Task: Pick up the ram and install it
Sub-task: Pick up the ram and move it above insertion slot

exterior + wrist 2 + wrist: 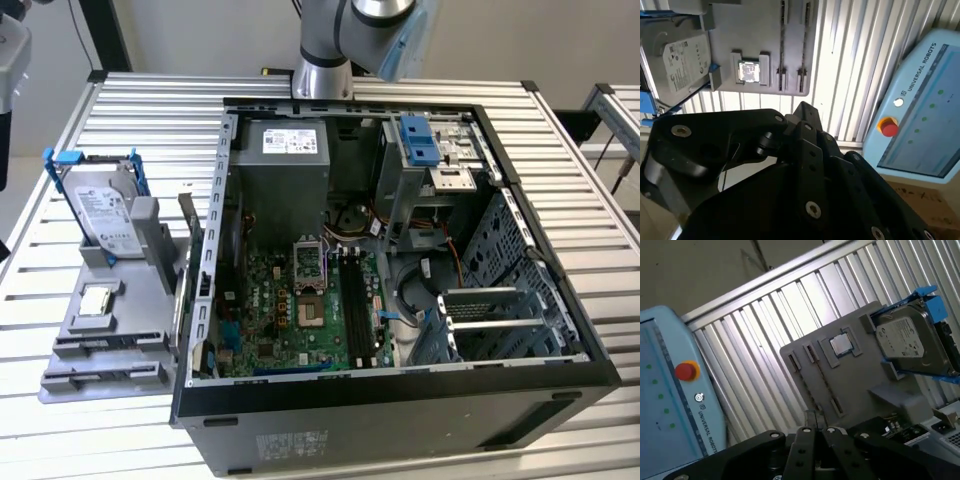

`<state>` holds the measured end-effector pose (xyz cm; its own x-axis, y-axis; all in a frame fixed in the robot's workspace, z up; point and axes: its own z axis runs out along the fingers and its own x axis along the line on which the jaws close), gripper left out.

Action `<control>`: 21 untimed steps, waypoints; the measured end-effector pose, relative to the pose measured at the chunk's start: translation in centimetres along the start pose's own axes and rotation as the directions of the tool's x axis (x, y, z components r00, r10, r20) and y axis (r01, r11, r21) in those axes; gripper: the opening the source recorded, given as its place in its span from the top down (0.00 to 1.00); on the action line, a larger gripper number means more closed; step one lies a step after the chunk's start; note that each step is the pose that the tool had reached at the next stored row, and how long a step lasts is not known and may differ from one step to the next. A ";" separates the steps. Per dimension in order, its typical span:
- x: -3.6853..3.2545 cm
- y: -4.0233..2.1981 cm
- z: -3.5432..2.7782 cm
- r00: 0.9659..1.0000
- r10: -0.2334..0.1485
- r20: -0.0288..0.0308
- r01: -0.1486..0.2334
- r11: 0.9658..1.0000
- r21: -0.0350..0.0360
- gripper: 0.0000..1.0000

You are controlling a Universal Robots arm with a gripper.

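On the exterior view's left, on the ribbed metal table (600, 330): a gray tray (70, 335). Carries a silver hard drive (105, 210) upright in a blue-handled bracket at its far end, a small square chip (97, 300) in a pocket at mid-length, and two long narrow tray slots (105, 362) side by side at the near end.

Just beside the tray, further right: an open black computer case (400, 425) lying on its side. Holds a green motherboard (285, 320) on its floor, with black slots (355, 300) running front to back near the board's right edge. Behind the board, a gray power supply (285, 165). Right of that, a metal drive cage (420, 140) with blue latches.

At the top of the exterior view, above the case's far wall: the arm (325, 45), well apart from tray and motherboard.

In both wrist views, beside the table: a pale blue control tablet (920, 100) with a red button (686, 371).

Cannot place the ram with any certainty. Cannot tell the state of the jaws, seen in both wrist views as black links from behind.
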<state>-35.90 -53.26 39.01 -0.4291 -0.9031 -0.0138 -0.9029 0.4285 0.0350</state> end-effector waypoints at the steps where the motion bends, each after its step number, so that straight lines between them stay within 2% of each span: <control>1: 0.00 0.00 0.01 1.000 -0.019 0.000 0.019 1.000 0.000 1.00; 4: 0.00 -0.01 0.02 0.997 -0.074 -0.001 0.074 0.997 0.003 1.00; 6: 0.00 -0.01 0.03 0.994 -0.111 -0.001 0.111 0.994 0.005 1.00; 8: 0.00 -0.01 0.05 0.989 -0.146 -0.002 0.146 0.989 0.007 1.00; 11: 0.00 -0.01 0.09 0.980 -0.199 -0.002 0.199 0.980 0.011 1.00; 14: 0.00 -0.01 0.13 0.968 -0.252 -0.002 0.252 0.968 0.016 1.00; 16: 0.00 -0.01 0.16 0.958 -0.288 -0.002 0.288 0.958 0.020 1.00; 19: 0.00 -0.01 0.23 0.941 -0.340 -0.003 0.340 0.940 0.025 1.00; 21: 0.00 -0.01 0.29 0.927 -0.374 -0.004 0.374 0.927 0.027 1.00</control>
<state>-35.90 -53.25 38.72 -0.0597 -0.9980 -0.0221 -0.9982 0.0597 0.0005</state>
